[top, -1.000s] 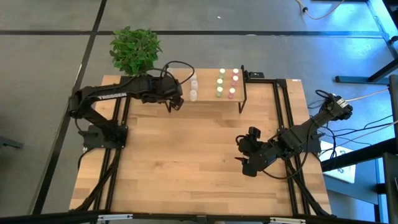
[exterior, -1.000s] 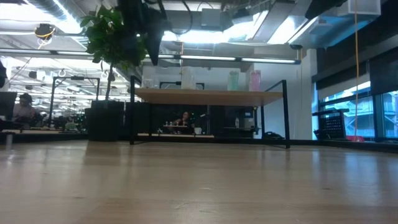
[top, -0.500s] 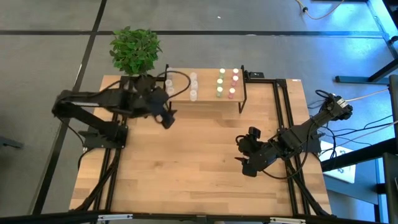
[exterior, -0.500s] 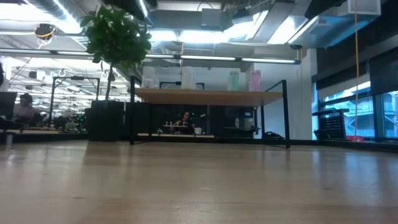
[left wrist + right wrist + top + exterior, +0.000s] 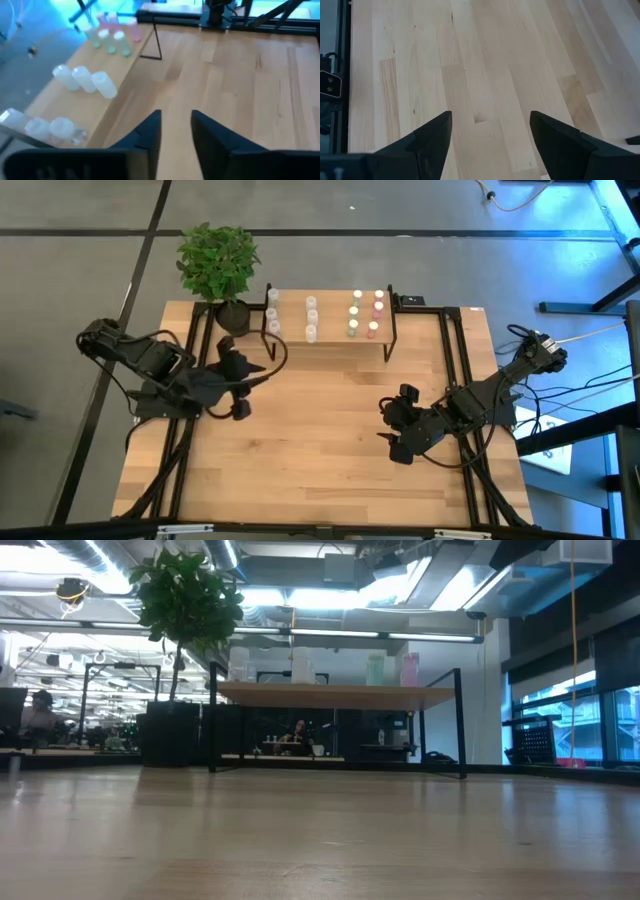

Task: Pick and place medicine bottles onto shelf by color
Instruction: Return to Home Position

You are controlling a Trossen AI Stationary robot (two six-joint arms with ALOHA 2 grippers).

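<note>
The left wrist, high and low views all sort the small whitish medicine bottles (image 5: 82,79) on the low light-wood shelf (image 5: 55,102): clear, green and pink rows, as far as we can tell. The left gripper (image 5: 175,116) hangs near the shelf's left end, fingers narrowly parted, empty. From above, the right gripper (image 5: 490,117) hovers over bare tabletop, partly open, empty.
</note>
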